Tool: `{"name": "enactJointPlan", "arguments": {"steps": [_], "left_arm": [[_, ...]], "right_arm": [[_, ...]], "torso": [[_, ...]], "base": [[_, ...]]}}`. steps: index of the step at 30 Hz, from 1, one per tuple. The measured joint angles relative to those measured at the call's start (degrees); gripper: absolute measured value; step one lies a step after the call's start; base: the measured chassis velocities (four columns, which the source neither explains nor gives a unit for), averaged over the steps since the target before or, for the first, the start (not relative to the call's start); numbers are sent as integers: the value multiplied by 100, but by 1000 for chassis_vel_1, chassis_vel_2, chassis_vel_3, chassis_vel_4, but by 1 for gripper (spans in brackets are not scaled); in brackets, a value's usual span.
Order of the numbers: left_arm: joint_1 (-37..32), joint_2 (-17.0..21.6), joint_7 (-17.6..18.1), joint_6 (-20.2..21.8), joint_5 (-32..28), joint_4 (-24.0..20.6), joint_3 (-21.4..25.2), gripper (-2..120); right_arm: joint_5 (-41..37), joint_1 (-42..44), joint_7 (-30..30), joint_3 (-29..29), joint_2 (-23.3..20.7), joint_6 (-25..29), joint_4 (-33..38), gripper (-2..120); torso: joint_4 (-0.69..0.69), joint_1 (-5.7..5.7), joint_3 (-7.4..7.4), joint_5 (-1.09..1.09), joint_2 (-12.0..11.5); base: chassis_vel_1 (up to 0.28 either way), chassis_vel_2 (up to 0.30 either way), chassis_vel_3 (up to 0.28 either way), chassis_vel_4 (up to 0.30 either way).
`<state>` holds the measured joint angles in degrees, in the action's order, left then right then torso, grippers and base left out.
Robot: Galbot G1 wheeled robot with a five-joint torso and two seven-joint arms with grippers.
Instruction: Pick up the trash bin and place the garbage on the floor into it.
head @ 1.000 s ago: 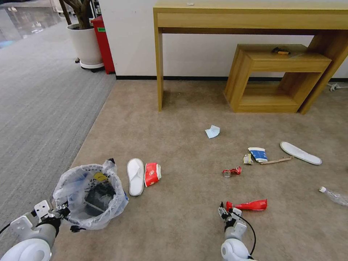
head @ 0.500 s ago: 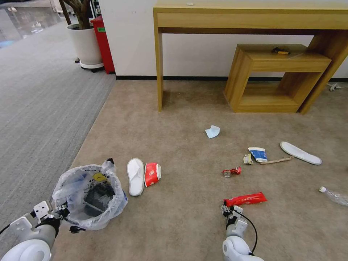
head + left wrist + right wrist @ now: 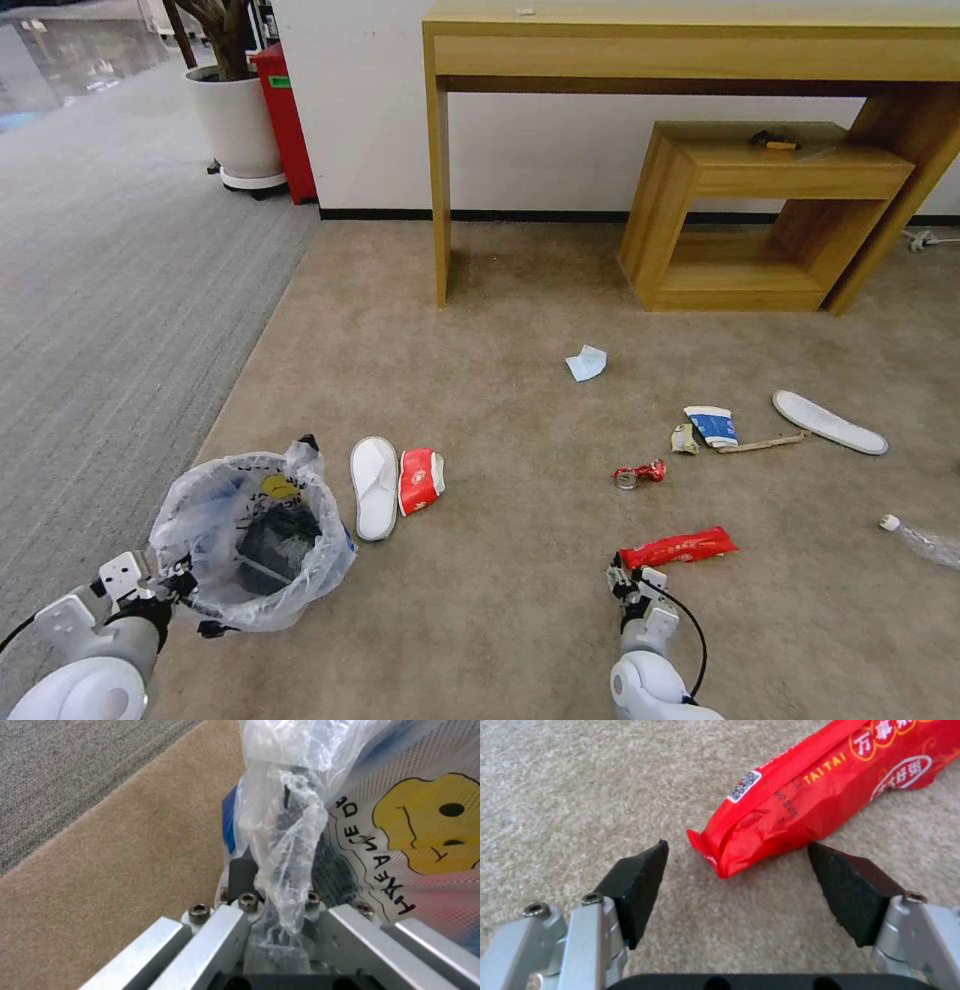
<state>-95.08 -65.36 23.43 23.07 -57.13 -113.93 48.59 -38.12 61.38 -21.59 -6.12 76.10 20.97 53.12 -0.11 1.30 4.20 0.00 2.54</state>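
Observation:
The trash bin (image 3: 250, 540), dark and lined with a crinkly printed bag (image 3: 400, 832), stands on the beige floor (image 3: 500, 330) at near left. My left gripper (image 3: 172, 583) is shut on the bin's rim and bag (image 3: 280, 896). Open on the carpet, my right gripper (image 3: 626, 579) (image 3: 740, 873) has its black pads (image 3: 640, 881) either side of the near tip of a long red wrapper (image 3: 678, 547) (image 3: 825, 795), not touching it. Other garbage: white slipper (image 3: 374, 487), red pack (image 3: 421, 480), crushed can (image 3: 640, 474), cup (image 3: 712, 425), tissue (image 3: 586, 363), stick (image 3: 760, 443), second slipper (image 3: 829, 422), bottle (image 3: 925, 542).
A wooden desk (image 3: 690, 50) and a low wooden shelf (image 3: 770, 215) stand against the far wall. A potted plant (image 3: 235, 125) and a red box (image 3: 283, 120) sit at far left. Grey striped carpet (image 3: 100, 300) borders the beige carpet on the left.
A second ago the red wrapper lay with its near end by the open right gripper; it now lies flat slightly farther off and the fingers still stand open. The left arm and bin barely shifted.

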Motion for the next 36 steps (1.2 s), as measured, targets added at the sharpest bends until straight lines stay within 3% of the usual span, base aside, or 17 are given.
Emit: {"name": "enactJointPlan", "arguments": {"steps": [27,36], "left_arm": [[-83,-67,-65,-46,148,6,-19,0],[-113,-82,-67,-52,156,-13,-5,0]], "right_arm": [[-276,-13,-12,-90,48,-38,277,88],[-932,15,6,-287,-38,-163,551,90]], "torso": [[0,0,0,0,0],[0,0,0,0,0]], "base": [[0,0,0,0],[0,0,0,0]]}}
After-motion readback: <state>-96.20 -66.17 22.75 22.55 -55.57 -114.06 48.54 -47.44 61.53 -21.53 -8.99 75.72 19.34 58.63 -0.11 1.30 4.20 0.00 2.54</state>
